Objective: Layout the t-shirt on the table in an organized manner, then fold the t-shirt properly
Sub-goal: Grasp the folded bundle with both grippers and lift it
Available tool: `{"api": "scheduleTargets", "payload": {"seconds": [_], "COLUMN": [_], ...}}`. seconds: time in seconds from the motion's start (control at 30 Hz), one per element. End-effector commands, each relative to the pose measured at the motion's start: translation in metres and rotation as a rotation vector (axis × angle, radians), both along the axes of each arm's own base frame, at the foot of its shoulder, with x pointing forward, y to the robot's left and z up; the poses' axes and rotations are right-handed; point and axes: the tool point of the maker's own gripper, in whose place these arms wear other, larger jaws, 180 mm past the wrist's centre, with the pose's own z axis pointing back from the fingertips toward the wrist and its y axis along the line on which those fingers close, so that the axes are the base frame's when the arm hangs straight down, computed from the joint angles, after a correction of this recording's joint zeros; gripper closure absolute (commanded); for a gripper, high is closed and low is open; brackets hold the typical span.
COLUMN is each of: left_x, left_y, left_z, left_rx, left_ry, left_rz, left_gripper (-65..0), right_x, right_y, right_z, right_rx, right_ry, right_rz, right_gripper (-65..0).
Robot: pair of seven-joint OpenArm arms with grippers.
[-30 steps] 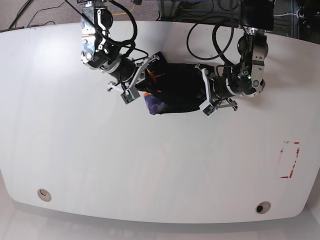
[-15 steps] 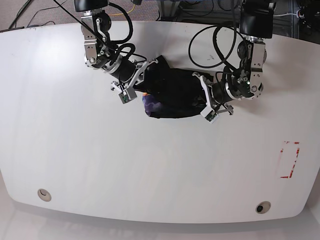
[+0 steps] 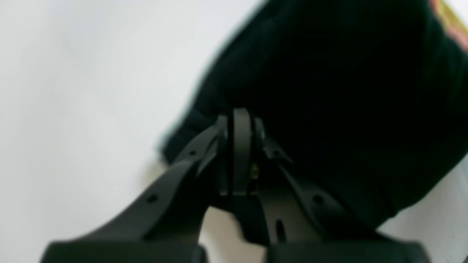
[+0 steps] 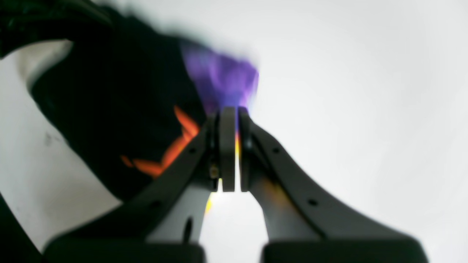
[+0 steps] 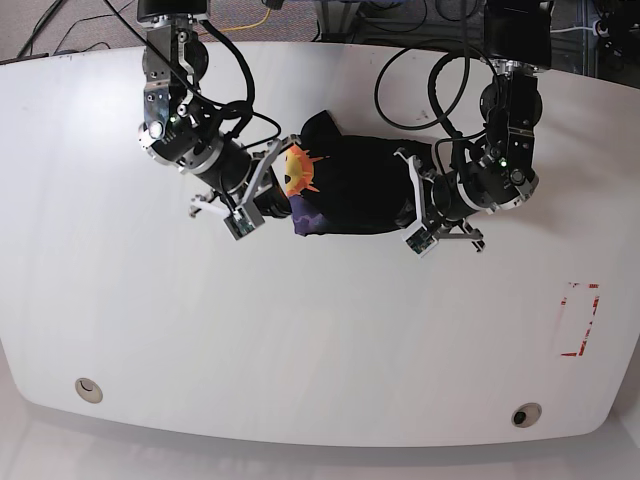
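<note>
Far left of the t-shirt [image 5: 350, 190], the right arm reaches in high, and its right claw [image 4: 229, 120] is clamped on the garment's purple-printed edge, blurred in the wrist view. The black t-shirt hangs bunched between both arms above the white tabletop [image 5: 300, 330], an orange-yellow print showing at its left end. On its right, the left claw [image 3: 239, 120] pinches a dark hem, folds too murky to read

I see the t-shirt [image 5: 355, 190] held up over the table [image 5: 300, 340], stretched between my right end effector [image 5: 283, 190] and left end effector [image 5: 408, 205].
</note>
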Motion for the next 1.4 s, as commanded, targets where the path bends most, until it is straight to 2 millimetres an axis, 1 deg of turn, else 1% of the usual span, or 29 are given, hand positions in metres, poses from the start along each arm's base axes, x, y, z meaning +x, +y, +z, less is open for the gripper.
{"api": "scheduleTargets", "payload": {"seconds": [0.0, 0.13, 0.23, 0.3, 0.43, 0.53, 0.67, 0.77, 0.93, 1.17, 1.37], "left_x": [0.01, 0.01, 0.011, 0.01, 0.009, 0.009, 0.009, 0.009, 0.008, -0.007, -0.022], "left_y": [-0.005, -0.006, -0.01, -0.011, -0.01, -0.009, -0.01, -0.011, -0.014, -0.021, -0.018], "left_z": [0.023, 0.026, 0.024, 0.018, 0.012, 0.012, 0.012, 0.014, 0.02, 0.007, -0.018], "left_rx": [-0.016, -0.017, -0.03, -0.033, -0.032, -0.031, -0.035, -0.037, -0.041, -0.06, -0.056], "left_ry": [-0.07, -0.077, -0.068, -0.05, -0.03, -0.029, -0.029, -0.034, -0.052, -0.007, 0.072], "left_rz": [-0.011, -0.014, -0.012, -0.009, -0.005, -0.003, -0.004, -0.005, -0.013, -0.013, -0.004], "left_gripper": [0.0, 0.0, 0.0, 0.0, 0.0, 0.0, 0.0, 0.0, 0.0, 0.0, 0.0], "right_x": [0.012, 0.02, 0.025, 0.028, 0.029, 0.026, 0.023, 0.024, 0.029, 0.042, 0.048], "right_y": [0.008, 0.014, 0.018, 0.022, 0.029, 0.042, 0.049, 0.048, 0.048, 0.046, 0.047], "right_z": [0.02, 0.025, 0.019, 0.01, -0.009, -0.028, -0.046, -0.045, -0.027, -0.016, -0.01], "right_rx": [0.023, 0.037, 0.052, 0.069, 0.109, 0.153, 0.184, 0.186, 0.181, 0.146, 0.144], "right_ry": [-0.057, -0.07, -0.049, -0.021, 0.024, 0.055, 0.083, 0.079, 0.026, 0.012, -0.004], "right_rz": [0.016, 0.012, 0.008, 0.006, 0.001, 0.011, 0.01, 0.007, 0.016, 0.033, 0.036], "right_gripper": [-0.8, -0.8, -0.8, -0.8, -0.8, -0.8, -0.8, -0.8, -0.8, -0.8, -0.8]}}
